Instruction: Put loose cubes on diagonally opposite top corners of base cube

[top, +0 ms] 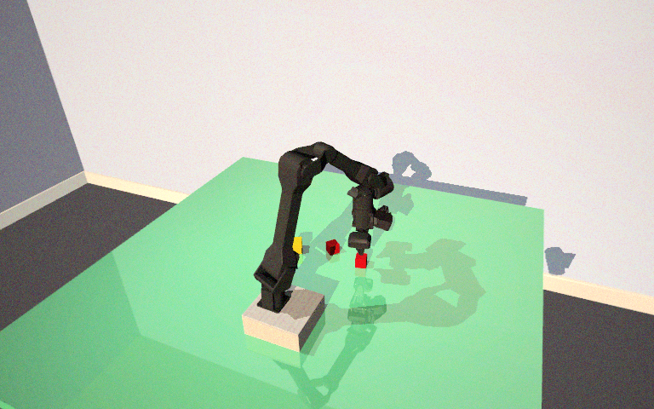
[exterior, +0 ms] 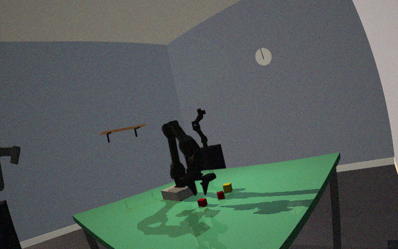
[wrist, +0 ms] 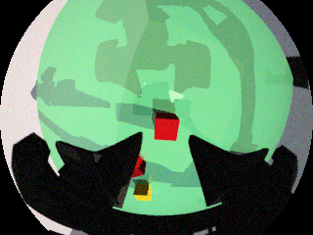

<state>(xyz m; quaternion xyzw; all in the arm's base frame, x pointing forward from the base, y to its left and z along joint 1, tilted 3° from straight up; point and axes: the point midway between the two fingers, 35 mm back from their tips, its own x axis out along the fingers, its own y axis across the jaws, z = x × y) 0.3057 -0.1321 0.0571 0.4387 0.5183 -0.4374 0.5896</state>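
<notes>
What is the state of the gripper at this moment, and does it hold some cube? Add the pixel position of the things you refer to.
Gripper [top: 361,252] [exterior: 200,194] [wrist: 166,137]: open, holding nothing.

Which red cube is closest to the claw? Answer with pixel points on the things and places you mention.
The red cube [top: 360,261] [exterior: 202,202] [wrist: 166,128] farther from the yellow cube [top: 297,245] [exterior: 227,187] [wrist: 143,197]; the other red one sits between them.
</notes>
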